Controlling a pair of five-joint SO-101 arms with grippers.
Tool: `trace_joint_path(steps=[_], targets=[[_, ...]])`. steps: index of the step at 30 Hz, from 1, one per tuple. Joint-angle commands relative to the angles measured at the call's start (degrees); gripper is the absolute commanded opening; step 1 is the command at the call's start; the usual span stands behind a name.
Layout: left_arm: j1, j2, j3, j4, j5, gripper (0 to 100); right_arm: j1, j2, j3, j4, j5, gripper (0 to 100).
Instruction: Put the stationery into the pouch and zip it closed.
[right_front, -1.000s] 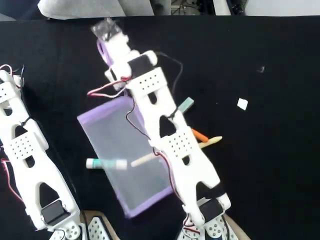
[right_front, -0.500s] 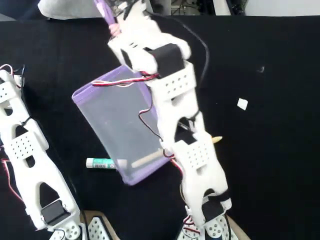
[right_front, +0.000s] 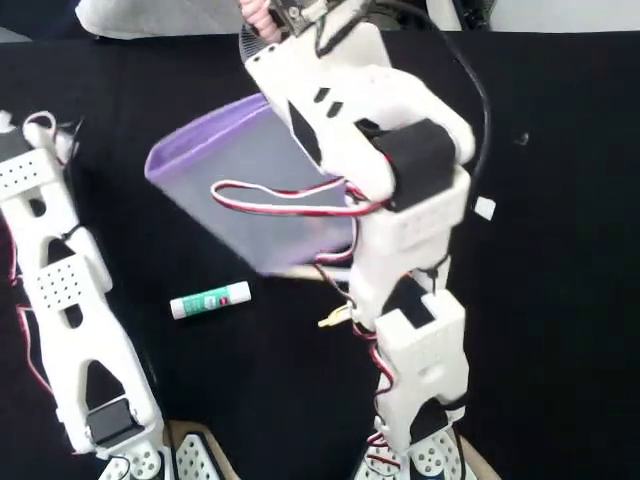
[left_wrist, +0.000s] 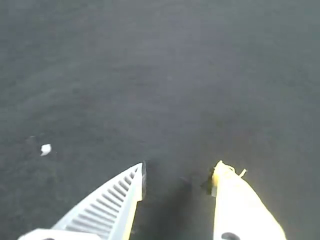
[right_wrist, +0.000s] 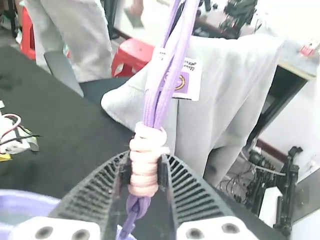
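**Left end effector** (left_wrist: 177, 175): The jaws stand wide apart with nothing between them. It hangs above the black tabletop (left_wrist: 160, 70).

**Glue stick** (right_front: 210, 300): White body with a green label. It lies flat on the tabletop between the two arms. It is well apart from both end effectors, to the left of the right end effector and nearer the arm bases.

**Pouch** (right_front: 215, 175): Translucent body with purple edging. It hangs tilted beneath the right end effector, with one purple-bound edge turned toward the left arm. The right arm covers its far side. Whether its lowest corner touches the tabletop cannot be determined.

**Right end effector** (right_wrist: 145, 167): The jaws are closed tight on a pink cord wrap (right_wrist: 146, 160) wound around the purple strap (right_wrist: 165, 70) of the pouch. The ribbed fingers (right_wrist: 192, 192) press on both sides of the wrap. The strap runs on past the fingertips and carries a white label (right_wrist: 185, 77) just beyond them.

**White scrap** (right_front: 485, 208): A small piece lying on the tabletop, to the right of the right arm and well apart from the right end effector.
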Motion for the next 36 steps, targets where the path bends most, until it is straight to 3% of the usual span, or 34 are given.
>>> trace_joint_path(steps=[1, 15, 24, 29, 36], targets=[[2.6, -8.9, -1.5, -0.1, -5.5, 24, 1.3, -4.2, -2.8, -0.3, 0.5, 1.1], [10.9, -21.6, -1.5, 11.3, -26.2, 24, 6.8, -3.8, -2.6, 0.2, 0.4, 1.1], [15.2, -27.1, -1.5, 14.8, -26.8, 24, 9.8, -4.0, -2.8, 1.8, 0.4, 1.1], [19.6, -32.0, -1.5, 14.8, -33.8, 24, 13.9, -4.3, -2.8, 1.8, 0.4, 1.1], [25.3, -40.6, 5.8, 14.9, -31.3, 24, 14.9, -5.0, -2.8, 3.3, 0.4, 1.1]])
